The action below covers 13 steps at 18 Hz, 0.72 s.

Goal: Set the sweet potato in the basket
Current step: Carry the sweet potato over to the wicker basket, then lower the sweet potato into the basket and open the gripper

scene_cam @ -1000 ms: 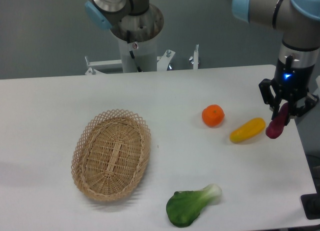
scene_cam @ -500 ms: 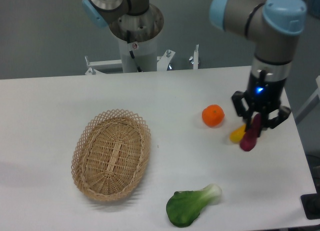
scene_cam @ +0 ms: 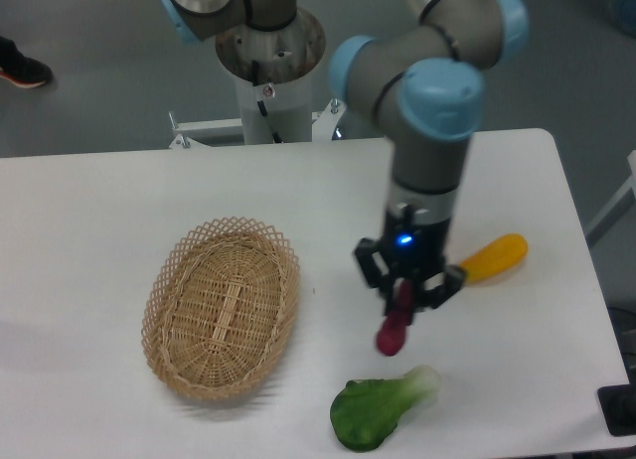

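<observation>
My gripper [scene_cam: 405,298] is shut on the sweet potato [scene_cam: 394,329], a small magenta-red tuber that hangs down from the fingers above the table. The gripper is right of the basket [scene_cam: 221,307], a light tan oval wicker basket with a lacy rim on the left half of the table. The basket holds nothing. There is a gap of table between the sweet potato and the basket's right rim.
A yellow-orange vegetable [scene_cam: 494,257] lies right of the gripper. A green leafy vegetable [scene_cam: 381,406] lies at the front, just below the sweet potato. The arm hides the round orange fruit. The robot base [scene_cam: 268,62] stands at the back.
The gripper has carried the sweet potato left from the table's right edge, past the yellow vegetable and over the orange fruit, toward the basket.
</observation>
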Motion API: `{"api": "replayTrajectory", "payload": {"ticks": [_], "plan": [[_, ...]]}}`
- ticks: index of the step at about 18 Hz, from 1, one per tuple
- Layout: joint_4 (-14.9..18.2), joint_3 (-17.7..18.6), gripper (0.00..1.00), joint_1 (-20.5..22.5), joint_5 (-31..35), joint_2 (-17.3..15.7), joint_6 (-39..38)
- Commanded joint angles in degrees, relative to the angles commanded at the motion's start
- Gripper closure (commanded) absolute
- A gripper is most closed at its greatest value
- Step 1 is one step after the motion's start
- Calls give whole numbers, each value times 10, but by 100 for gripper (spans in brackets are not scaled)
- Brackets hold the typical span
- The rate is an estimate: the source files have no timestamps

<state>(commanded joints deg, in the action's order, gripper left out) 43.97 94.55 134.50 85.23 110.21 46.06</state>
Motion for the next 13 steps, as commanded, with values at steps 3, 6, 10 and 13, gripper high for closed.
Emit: {"api": "replayTrajectory", "payload": {"ticks": [3,6,10,13], "plan": [[-20,48,70,-52,44,2,-28],[-21,77,70,-99,49,5,-35],[-23,86,70,-137,49,4,-33],[-24,103,70,-142,53,5,-12]]}}
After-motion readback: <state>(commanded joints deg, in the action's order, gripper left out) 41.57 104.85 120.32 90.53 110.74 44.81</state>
